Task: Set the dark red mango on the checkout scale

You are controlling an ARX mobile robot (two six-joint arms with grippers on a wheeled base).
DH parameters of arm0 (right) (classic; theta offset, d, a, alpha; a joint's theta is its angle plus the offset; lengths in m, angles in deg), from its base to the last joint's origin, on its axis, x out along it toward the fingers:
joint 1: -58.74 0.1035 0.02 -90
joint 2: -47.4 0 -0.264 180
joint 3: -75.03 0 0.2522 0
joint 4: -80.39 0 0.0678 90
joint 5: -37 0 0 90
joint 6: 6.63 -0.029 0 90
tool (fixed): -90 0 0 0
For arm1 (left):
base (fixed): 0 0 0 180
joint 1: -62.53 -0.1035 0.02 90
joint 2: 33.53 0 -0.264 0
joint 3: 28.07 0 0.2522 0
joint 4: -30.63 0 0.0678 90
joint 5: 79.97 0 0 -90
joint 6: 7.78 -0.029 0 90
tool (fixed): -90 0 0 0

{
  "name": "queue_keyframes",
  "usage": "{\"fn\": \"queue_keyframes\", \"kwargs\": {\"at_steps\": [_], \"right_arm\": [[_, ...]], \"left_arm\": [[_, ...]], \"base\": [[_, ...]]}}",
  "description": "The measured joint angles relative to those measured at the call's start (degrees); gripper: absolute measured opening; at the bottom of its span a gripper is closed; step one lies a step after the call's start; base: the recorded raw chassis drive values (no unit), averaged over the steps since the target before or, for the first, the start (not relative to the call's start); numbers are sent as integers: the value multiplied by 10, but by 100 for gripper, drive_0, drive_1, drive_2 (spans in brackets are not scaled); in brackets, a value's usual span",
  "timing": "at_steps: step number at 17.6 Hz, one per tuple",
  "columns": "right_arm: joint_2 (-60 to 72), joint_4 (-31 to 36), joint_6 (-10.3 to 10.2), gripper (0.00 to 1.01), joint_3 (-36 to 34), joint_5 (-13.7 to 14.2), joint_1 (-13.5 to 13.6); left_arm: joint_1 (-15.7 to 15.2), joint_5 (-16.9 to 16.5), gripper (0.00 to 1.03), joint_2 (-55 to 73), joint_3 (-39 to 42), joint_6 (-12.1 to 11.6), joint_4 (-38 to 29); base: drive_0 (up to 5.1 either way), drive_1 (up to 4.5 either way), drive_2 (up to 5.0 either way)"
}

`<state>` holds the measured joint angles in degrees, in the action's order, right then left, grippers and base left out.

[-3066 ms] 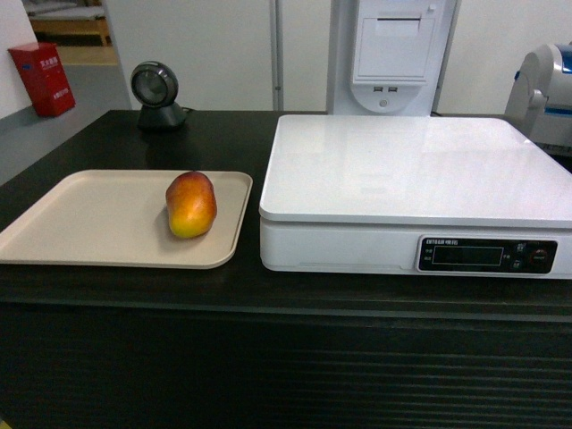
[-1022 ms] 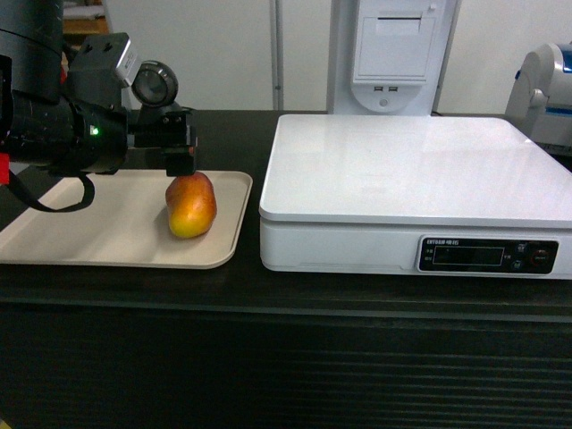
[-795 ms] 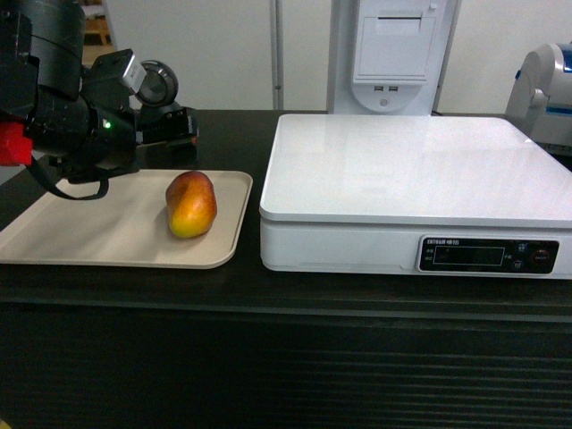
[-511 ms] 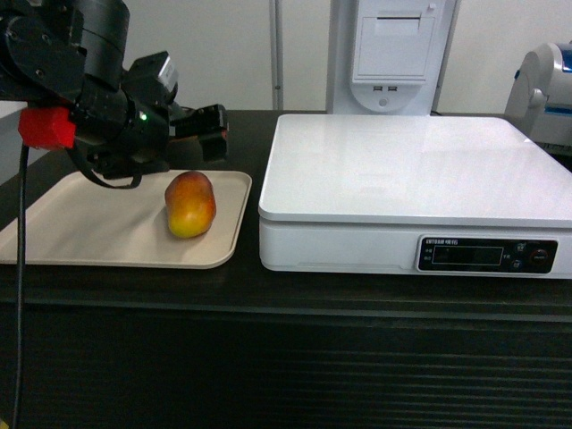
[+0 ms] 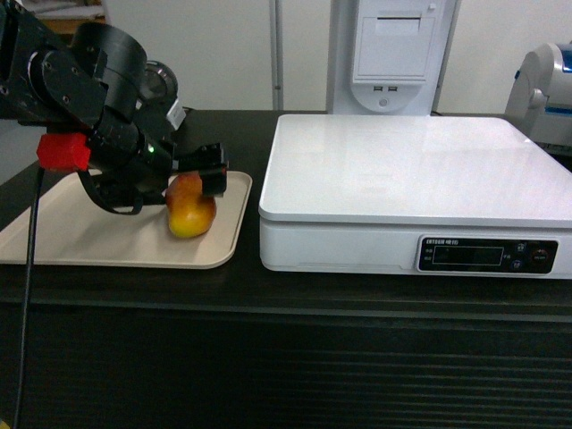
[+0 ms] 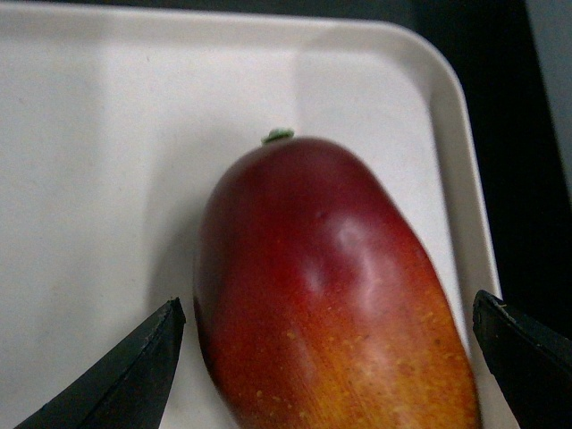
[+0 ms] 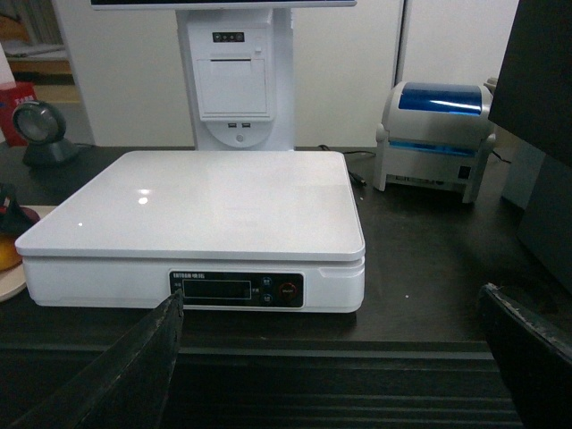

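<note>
Your left tool (image 5: 204,181) is spread wide and sitting low over the mango (image 5: 189,213), nothing gripped yet — in the left wrist view its two fingertips (image 6: 134,375) are flanking the fruit with clear gaps on both sides. The mango is lying on the beige tray (image 5: 98,241), near the tray's right edge, red end toward the stem and orange-yellow toward you, just left of the scale (image 5: 420,170) on the worktop (image 5: 295,290).

You are lining up the grasp, so take care with the centring: the fruit is sitting closer to the left fingertip than to the right one, and I judge a small shift toward the right would stop it being nudged sideways as you close. Come down far enough that the pads are meeting the widest part of the belly, not the upper curve — the smooth skin looks likely to slip upward out of a high pinch. Close gently; it is probably soft. Mind the tray rim beside the right fingertip.

Your right tool (image 7: 331,357) is also parted and idle, facing the scale's front.
</note>
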<state>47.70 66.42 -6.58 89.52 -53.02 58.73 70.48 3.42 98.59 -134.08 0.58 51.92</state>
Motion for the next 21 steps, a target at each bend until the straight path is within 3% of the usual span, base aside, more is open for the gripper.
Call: {"fn": "queue_keyframes", "kwargs": {"at_steps": [5, 7, 10, 14, 17, 21], "right_arm": [[0, 0, 0, 98, 0, 0, 0], [0, 0, 0, 98, 0, 0, 0], [0, 0, 0, 98, 0, 0, 0], [0, 0, 0, 98, 0, 0, 0], [0, 0, 0, 98, 0, 0, 0], [0, 0, 0, 98, 0, 0, 0]], "left_arm": [[1, 3, 96, 12, 0, -15, -3], [2, 3, 77, 12, 1, -23, -12], [5, 8, 71, 3, 18, -32, -30], [13, 36, 70, -45, 65, -83, -60], [34, 41, 70, -105, 84, -94, -71], [94, 40, 70, -157, 62, -94, -74]], "base": [[0, 0, 0], [0, 0, 0], [0, 0, 0], [0, 0, 0], [0, 0, 0], [0, 0, 0]]}}
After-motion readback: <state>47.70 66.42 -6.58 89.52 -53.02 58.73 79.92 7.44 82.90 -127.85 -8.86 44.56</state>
